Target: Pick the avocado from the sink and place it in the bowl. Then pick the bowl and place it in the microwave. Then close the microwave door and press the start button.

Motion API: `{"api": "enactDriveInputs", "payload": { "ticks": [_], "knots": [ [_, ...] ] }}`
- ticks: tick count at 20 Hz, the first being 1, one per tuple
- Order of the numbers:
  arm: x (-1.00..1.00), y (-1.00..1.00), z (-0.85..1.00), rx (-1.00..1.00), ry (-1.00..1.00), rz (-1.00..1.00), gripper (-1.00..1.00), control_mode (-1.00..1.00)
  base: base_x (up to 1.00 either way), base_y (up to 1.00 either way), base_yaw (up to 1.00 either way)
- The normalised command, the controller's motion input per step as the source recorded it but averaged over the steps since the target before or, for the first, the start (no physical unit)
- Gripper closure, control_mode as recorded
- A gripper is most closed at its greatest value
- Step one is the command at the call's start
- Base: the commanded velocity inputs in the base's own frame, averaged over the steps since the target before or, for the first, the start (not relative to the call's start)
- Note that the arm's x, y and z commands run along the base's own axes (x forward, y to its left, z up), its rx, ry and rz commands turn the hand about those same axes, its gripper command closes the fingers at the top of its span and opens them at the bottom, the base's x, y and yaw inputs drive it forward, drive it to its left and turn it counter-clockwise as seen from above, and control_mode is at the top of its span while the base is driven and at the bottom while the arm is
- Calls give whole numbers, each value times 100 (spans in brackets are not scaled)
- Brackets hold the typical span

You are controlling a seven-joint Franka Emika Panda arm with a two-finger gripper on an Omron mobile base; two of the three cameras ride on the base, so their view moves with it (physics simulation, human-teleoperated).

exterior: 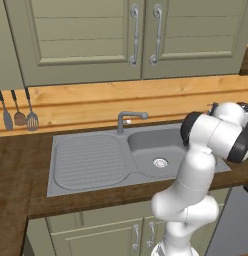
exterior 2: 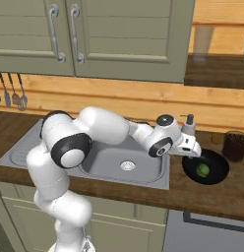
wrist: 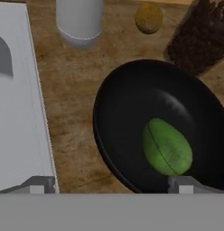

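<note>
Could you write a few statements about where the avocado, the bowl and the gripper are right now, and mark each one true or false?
1. The avocado lies inside the bowl. True.
2. The gripper is shut on the avocado. False: its jaws are open and hold nothing.
3. The bowl stands on the wooden counter beside the sink. True.
4. The bowl sits in the sink basin. False: the basin shows just its drain; the bowl is on the counter.
5. A dark jar stands on the counter next to the bowl. True.
</note>
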Motion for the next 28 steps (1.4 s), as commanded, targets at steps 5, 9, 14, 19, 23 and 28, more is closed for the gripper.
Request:
{"api": "enactDriveInputs", "payload": {
  "ticks": [5,9,14,19,23,28],
  "knots": [
    [33,-2,0,0,19,-8,-100,-100,0,0,0],
    [32,-6,0,0,19,-6,-100,-100,0,0,0],
    [7,-35,-17,3,6,-1,-100,-100,0,0,0],
    [0,-54,-29,8,1,0,-100,-100,0,0,0],
    [13,-4,-30,0,4,0,-100,-100,0,0,0],
    [9,0,-28,0,1,0,-100,-100,0,0,0]
  ]
}}
